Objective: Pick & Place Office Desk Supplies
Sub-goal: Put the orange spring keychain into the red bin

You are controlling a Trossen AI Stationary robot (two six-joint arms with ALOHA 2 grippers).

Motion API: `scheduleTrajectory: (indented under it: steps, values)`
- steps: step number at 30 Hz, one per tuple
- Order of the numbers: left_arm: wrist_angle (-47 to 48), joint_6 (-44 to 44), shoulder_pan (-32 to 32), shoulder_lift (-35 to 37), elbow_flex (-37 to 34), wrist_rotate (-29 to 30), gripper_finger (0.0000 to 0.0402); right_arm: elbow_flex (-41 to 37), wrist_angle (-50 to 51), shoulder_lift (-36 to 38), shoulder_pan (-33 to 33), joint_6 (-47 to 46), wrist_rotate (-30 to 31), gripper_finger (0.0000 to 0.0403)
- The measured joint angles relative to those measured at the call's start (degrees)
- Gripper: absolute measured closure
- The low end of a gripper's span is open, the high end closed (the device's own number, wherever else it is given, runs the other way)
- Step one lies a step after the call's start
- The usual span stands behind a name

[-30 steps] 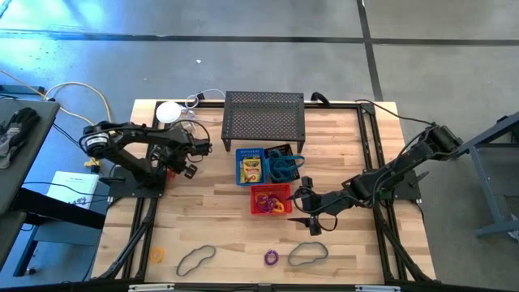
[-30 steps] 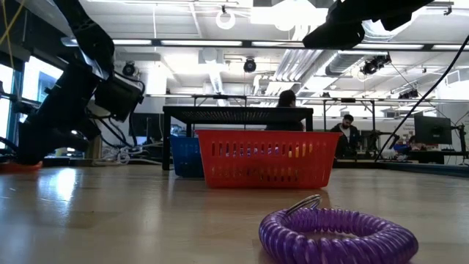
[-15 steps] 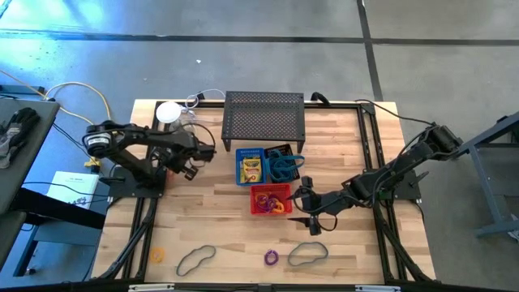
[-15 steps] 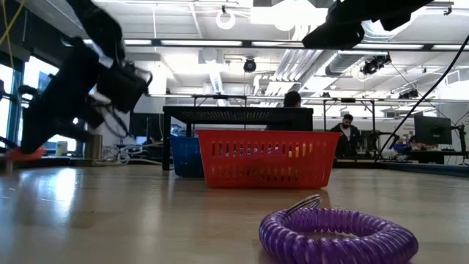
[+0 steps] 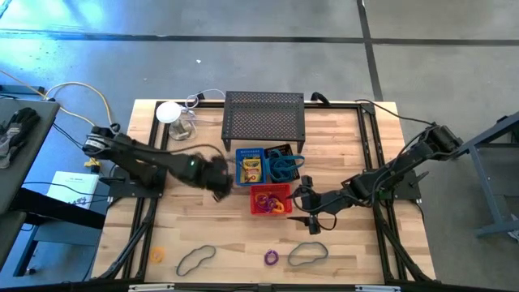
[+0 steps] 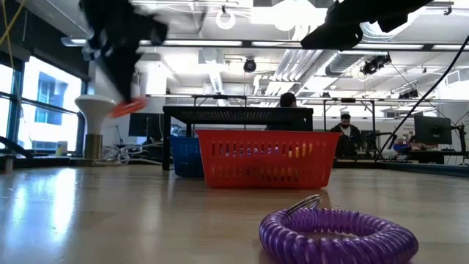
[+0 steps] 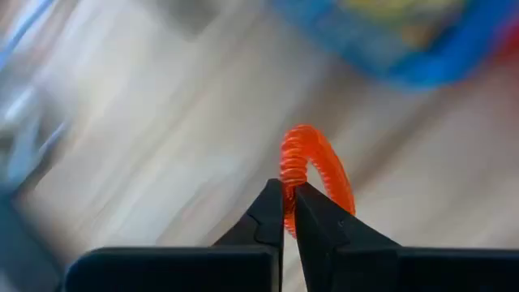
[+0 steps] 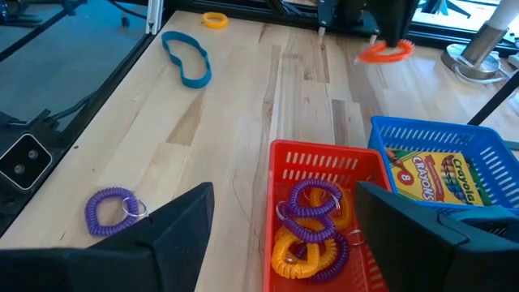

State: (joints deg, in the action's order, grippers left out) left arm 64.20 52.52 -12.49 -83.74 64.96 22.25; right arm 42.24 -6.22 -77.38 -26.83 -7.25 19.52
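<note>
We have the left hand (image 7: 289, 212) pinched shut on the edge of an orange coiled plastic ring (image 7: 316, 174), carried in the air above the wooden desk (image 5: 203, 219), just beside the blue plastic bin (image 5: 250, 165) and near the red plastic bin (image 5: 270, 199). The grip catches only a thin part of the coil, so we judge the springy ring could twist free or swing, and a fast release might bounce it off a bin rim onto the desk. It could also land in the wrong bin, since the bins stand touching one another.

The right hand (image 8: 284, 235) hangs over the red bin with its fingers wide apart, holding nothing; the two arms are near enough that we would watch for contact over that bin.

The red bin holds purple, yellow and orange coiled rings (image 8: 312, 223). The blue bin holds a yellow printed crayon box (image 8: 428, 172). The black small bin (image 5: 282, 165) holds bluish looped cords. On the desk lie a purple coiled ring (image 8: 112, 210), a yellow ring (image 8: 215, 19) and a bluish looped cord (image 8: 186, 58).
</note>
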Motion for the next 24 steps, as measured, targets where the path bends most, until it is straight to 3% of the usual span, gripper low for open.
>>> scheduleTrajectory:
  steps: [5, 11, 16, 21, 24]
  values:
    - [-24.4, -13.6, -6.3, -0.6, 0.5, 2.7, 0.0395, 0.0, 0.0, 0.0, 0.0, 0.0, 0.0, 0.0117]
    - [-47.4, -28.7, -7.1, -6.5, 0.5, 2.9, 0.0395, 0.0, 0.0, 0.0, 0.0, 0.0, 0.0, 0.0117]
    - [-55.0, -34.4, -4.5, -12.8, 0.5, -0.4, 0.0395, 0.0, 0.4, 0.0, 0.0, 0.0, 0.0, 0.0117]
    - [-57.1, -34.1, -1.7, -17.5, 0.5, -6.8, 0.0395, 0.0, 1.6, 0.0, 0.0, 0.0, 0.0, 0.0117]
    - [-57.0, -32.8, -0.8, -18.2, 0.4, -7.7, 0.0394, 0.0, 1.7, 0.0, 0.0, 0.0, 0.0, 0.0117]
